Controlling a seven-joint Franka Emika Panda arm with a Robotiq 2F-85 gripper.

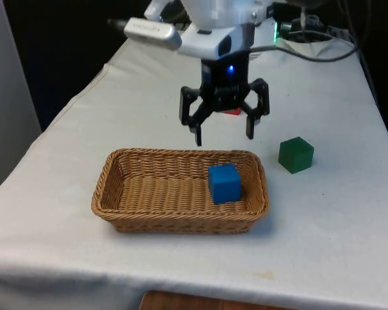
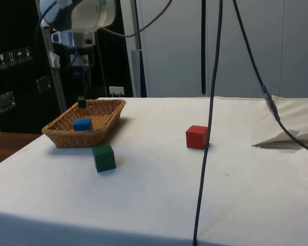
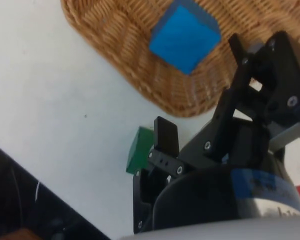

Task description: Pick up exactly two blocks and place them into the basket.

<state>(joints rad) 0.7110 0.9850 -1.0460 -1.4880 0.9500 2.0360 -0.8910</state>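
Front view has the black two-finger claw [image 1: 224,134] hanging wide open and empty over the woven wicker basket [image 1: 119,194] holding one blue cube [image 1: 224,183], the nearer green cube [image 1: 295,155] on the tabletop toward that view's right.

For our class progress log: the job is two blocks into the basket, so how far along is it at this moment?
Done: the blue block lies inside the wicker basket.
In hand: nothing; the pincer hangs open and empty above the basket's far rim.
Left: one more block. The green block sits on the cloth beside the basket and the red block farther off; either would make two.
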